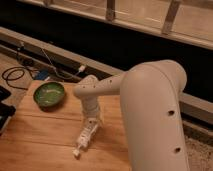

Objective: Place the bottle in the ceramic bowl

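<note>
The bottle (84, 137) lies on its side on the wooden table (40, 140), white cap toward the front left. My gripper (93, 123) hangs straight down from the white arm (150, 110) and sits right at the bottle's far end, seeming to touch it. The ceramic bowl (49, 94), dark green with a mottled lighter inside, stands at the table's back left, about a bottle's length from the gripper, with nothing in it.
Black and white cables (22, 75) lie on the floor behind the table's left end. A dark object (4, 112) sits at the left edge. A dark wall and metal ledge (60, 52) run behind. My bulky arm fills the right side.
</note>
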### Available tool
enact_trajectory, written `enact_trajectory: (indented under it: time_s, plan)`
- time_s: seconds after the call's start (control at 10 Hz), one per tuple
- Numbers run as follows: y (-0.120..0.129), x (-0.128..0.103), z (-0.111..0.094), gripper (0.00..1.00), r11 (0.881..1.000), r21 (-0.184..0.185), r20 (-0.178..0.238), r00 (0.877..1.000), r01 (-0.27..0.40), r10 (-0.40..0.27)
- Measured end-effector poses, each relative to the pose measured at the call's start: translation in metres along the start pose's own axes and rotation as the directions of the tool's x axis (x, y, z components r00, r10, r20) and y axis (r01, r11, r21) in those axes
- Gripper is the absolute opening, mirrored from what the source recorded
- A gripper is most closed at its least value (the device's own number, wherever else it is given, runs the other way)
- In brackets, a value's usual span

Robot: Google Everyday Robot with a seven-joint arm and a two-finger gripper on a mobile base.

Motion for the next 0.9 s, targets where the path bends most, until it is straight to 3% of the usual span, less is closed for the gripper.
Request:
enact_trajectory:
  time_s: [0.4,0.9]
  plan:
    - [0.001,0.000,0.000,0.65,1.000,0.005,-0.003,1.000,0.001,-0.001]
    - [0.004,-0.007,0.025,0.65,0.999,0.036,-0.077,0.997,0.011,-0.008]
